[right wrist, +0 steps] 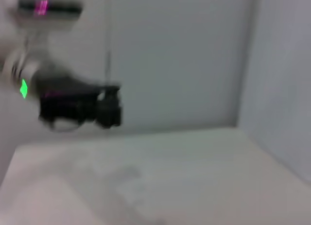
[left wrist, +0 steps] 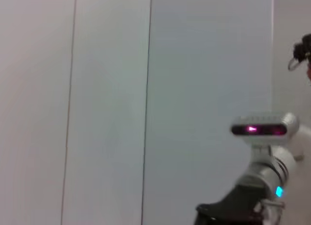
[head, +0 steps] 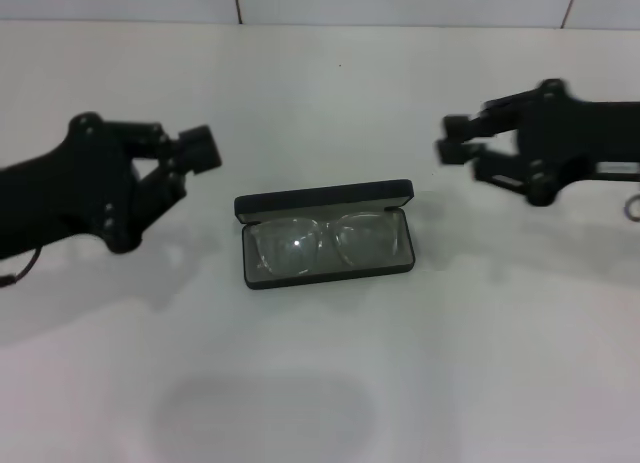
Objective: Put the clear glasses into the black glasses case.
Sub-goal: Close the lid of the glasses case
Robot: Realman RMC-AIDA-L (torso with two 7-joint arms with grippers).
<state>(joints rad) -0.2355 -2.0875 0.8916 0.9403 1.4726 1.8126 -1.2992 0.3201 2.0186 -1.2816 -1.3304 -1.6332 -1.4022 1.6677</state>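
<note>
One clear glasses (head: 325, 241), one black glasses case (head: 326, 199), two grippers.

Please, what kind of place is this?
Probably a robot test bench in a lab: a plain white table and pale panelled walls, with only the black glasses case, open, the clear glasses inside.

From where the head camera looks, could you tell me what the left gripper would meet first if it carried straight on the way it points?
Probably nothing nearby. The left gripper points across the table toward the right gripper, passing behind the black glasses case holding the clear glasses. Its height is unclear.
</note>
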